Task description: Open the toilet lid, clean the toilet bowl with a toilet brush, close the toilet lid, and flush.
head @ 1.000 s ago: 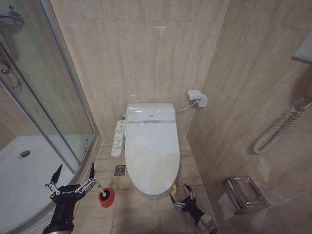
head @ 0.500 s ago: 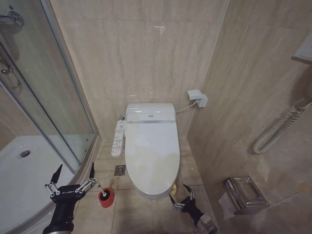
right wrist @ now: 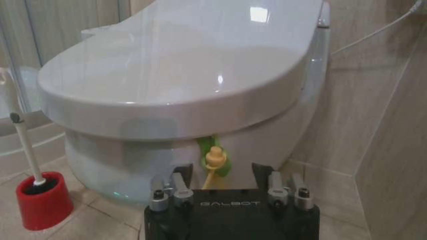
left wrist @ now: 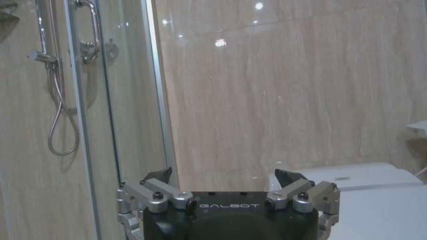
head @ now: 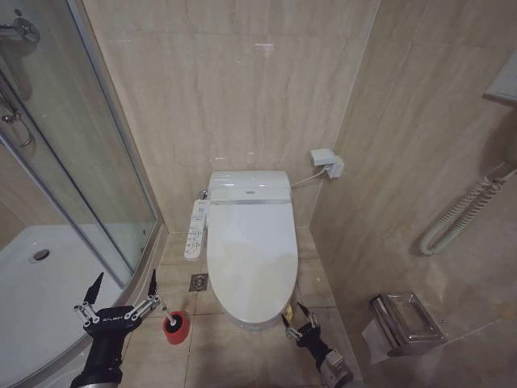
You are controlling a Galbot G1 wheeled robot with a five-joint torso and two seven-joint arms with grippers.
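Black right gripper (right wrist: pixel 221 172) positioned low at front rim of toilet, jaws spread apart, yellow-green tag (right wrist: pixel 215 156) seen between them. Toilet lid (head: pixel 250 246) shut flat over toilet bowl (right wrist: pixel 133 150). Toilet brush (head: pixel 164 308) stood in red holder (head: pixel 174 327) on floor beside bowl. Left gripper (head: pixel 121 287) held beside shower glass (head: pixel 73 162), fingers wide apart, nothing gripped.

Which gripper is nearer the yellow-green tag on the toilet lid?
Right. The right gripper sits open just below the tag at the lid's front edge; the left gripper hangs open beside the shower enclosure.
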